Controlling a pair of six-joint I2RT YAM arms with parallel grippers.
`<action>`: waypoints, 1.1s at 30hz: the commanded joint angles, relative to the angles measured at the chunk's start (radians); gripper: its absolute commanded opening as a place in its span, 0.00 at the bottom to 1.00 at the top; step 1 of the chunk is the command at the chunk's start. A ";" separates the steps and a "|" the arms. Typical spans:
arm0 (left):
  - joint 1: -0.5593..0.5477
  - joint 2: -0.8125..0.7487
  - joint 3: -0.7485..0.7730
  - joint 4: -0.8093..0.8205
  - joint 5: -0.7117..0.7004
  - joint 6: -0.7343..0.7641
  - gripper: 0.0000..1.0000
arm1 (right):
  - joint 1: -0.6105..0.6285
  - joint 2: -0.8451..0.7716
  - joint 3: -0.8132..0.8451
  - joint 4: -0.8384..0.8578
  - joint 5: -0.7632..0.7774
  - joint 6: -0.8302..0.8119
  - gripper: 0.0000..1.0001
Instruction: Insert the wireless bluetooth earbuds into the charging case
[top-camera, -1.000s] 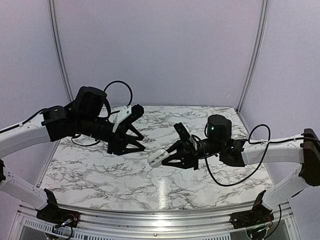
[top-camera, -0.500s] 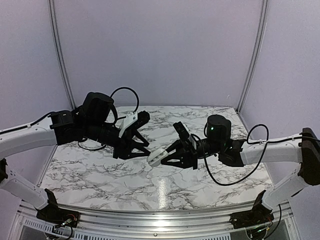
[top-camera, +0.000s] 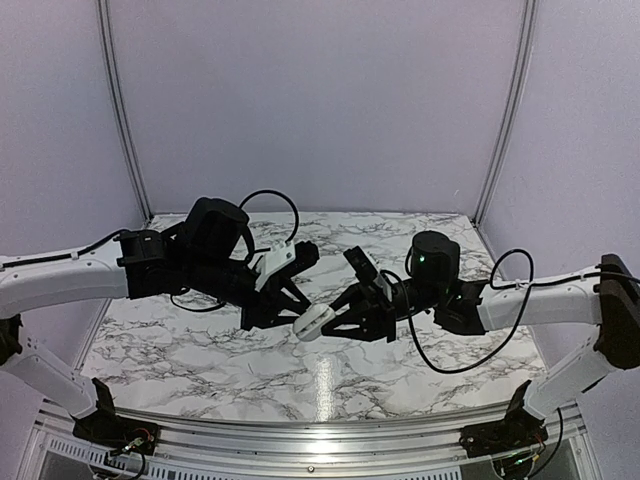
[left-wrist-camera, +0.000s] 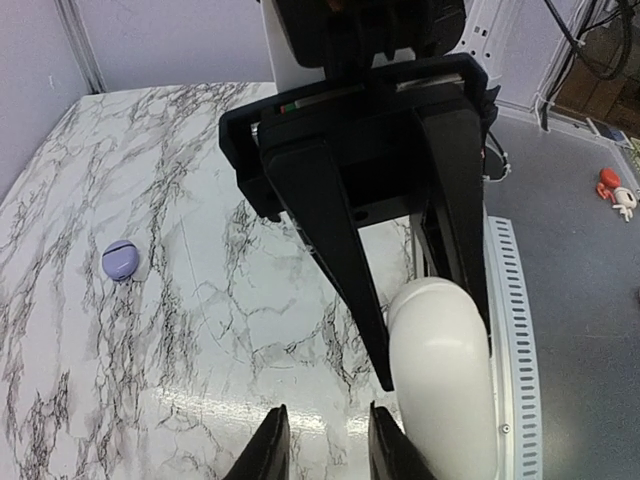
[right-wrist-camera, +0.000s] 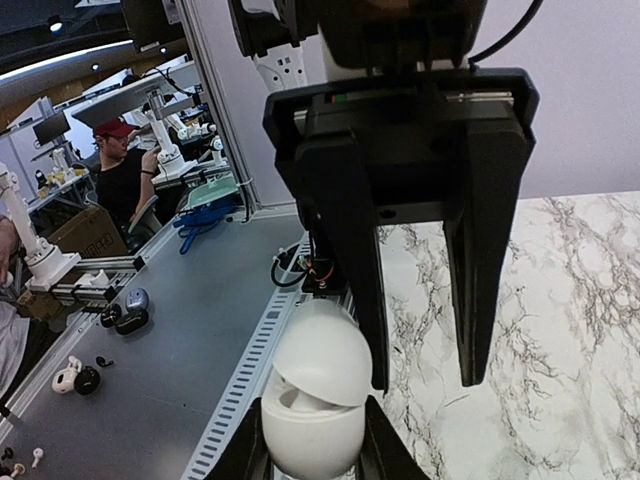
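Note:
My right gripper is shut on a white rounded charging case and holds it above the table's middle. In the right wrist view the case sits between my fingers with its lid ajar; a pale shape shows in the gap, and I cannot tell what it is. My left gripper is open and empty, facing the case, with one finger right beside the lid. In the left wrist view the case is to the right of my own fingertips. Loose earbuds are in view at the lower left of the right wrist view.
A small lilac rounded thing with a seam lies on the marble table, to the left in the left wrist view; I cannot tell if it is a case or a bud. Both arms meet over the table's middle.
My left gripper has moved right and down until its fingers reach the white case. My right gripper has edged slightly left, still holding the case.

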 joint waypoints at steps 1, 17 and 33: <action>-0.046 0.015 0.018 0.001 -0.068 0.011 0.28 | -0.021 0.034 0.035 0.072 0.102 0.098 0.00; -0.112 0.097 0.054 -0.021 -0.460 0.048 0.21 | -0.046 0.102 0.058 0.146 0.230 0.371 0.00; -0.158 0.111 0.060 -0.022 -0.435 0.063 0.17 | -0.059 0.122 0.061 0.167 0.269 0.383 0.00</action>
